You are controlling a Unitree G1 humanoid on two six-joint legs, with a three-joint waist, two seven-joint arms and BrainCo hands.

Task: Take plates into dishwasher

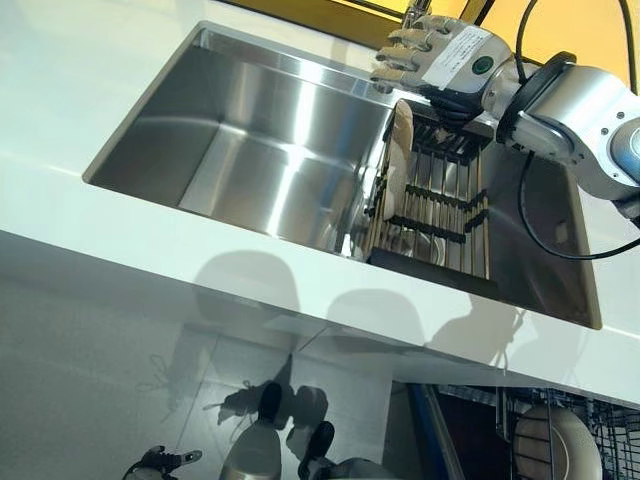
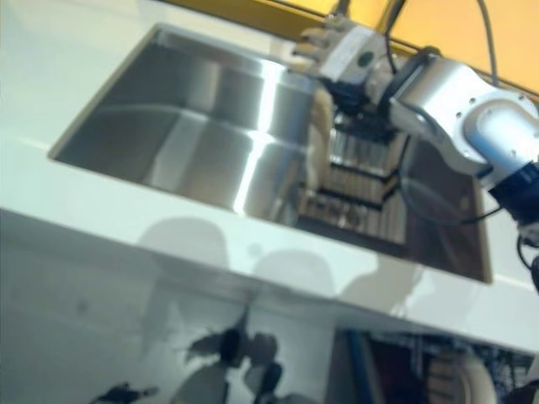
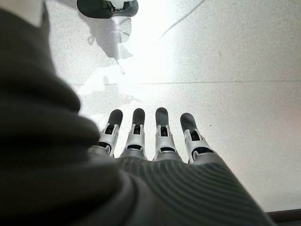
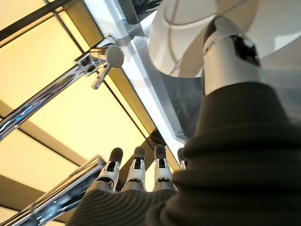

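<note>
**A:** Start with the big pieces. What's where?

**B:** A steel sink (image 1: pixel 250 160) is set in a white counter (image 1: pixel 120 250). Its left part holds nothing; at its right end sits a dark drying rack (image 1: pixel 435 205). Low at the right, the open dishwasher (image 1: pixel 560 440) already carries one pale plate (image 1: pixel 555 445) in its wire basket.

**A:** And the plate to be moved?

**B:** A cream plate (image 1: pixel 400 150) stands on edge at the rack's left end, its long axis running up and down, rim pointing up toward the right hand (image 1: pixel 425 55).

**A:** So that hand is the nearer one?

**B:** By far. It hangs directly above the plate's top rim, fingers relaxed and extended toward the faucet (image 4: pixel 101 63), the thumb (image 4: pixel 230 52) near the plate's face. I'd call it not yet gripping, though whether the thumb actually presses the plate is hard to tell.

**A:** The left hand?

**B:** The left hand (image 3: pixel 150 136) points at the floor, fingers straight, holding nothing.
</note>
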